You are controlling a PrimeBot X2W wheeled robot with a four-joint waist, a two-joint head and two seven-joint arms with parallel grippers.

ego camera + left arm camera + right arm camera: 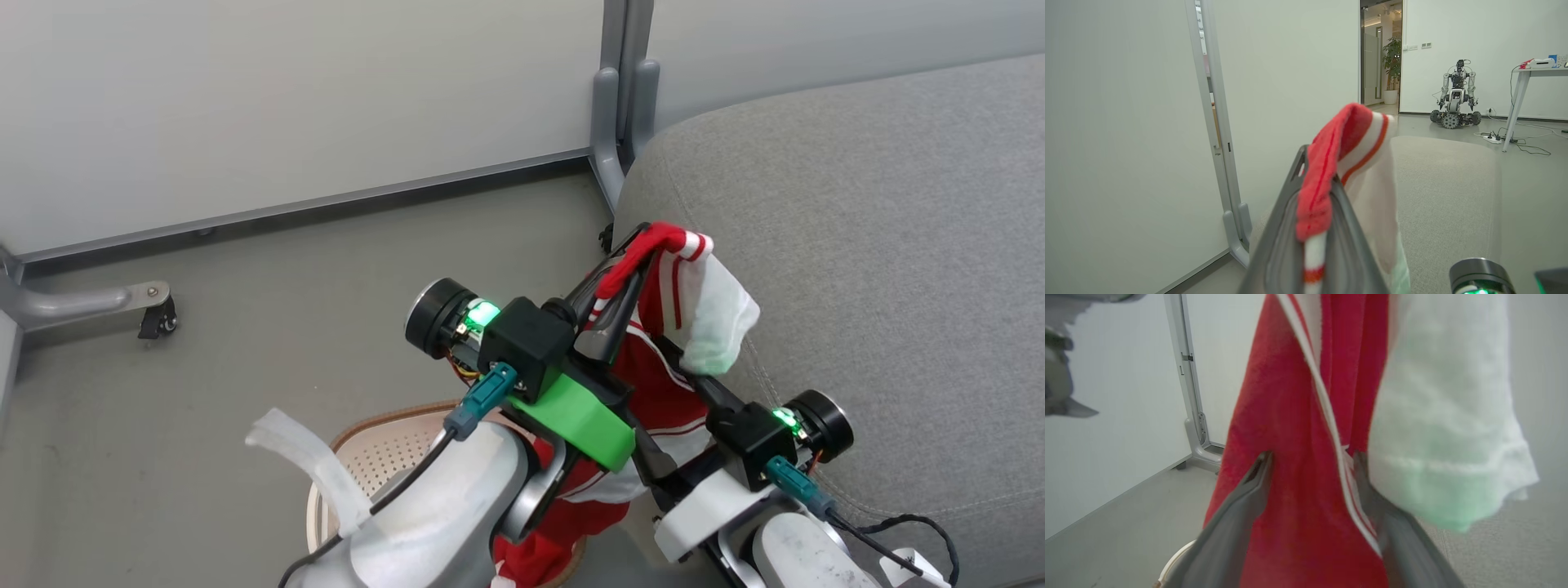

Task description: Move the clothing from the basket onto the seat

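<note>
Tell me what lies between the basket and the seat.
The clothing, hanging from the left gripper, lies between the basket and the seat, as the head view shows.

Tally: one clothing, one basket, one seat, one left gripper, one right gripper, far off one spare robot, one table.

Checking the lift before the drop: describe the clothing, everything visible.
The clothing is soft red fabric with white stripes and a white panel, hanging crumpled beside the seat. The shut left pincer pinches its top fold; its body hangs between the fingers of the open right pincer, its tail down at the basket.
</note>
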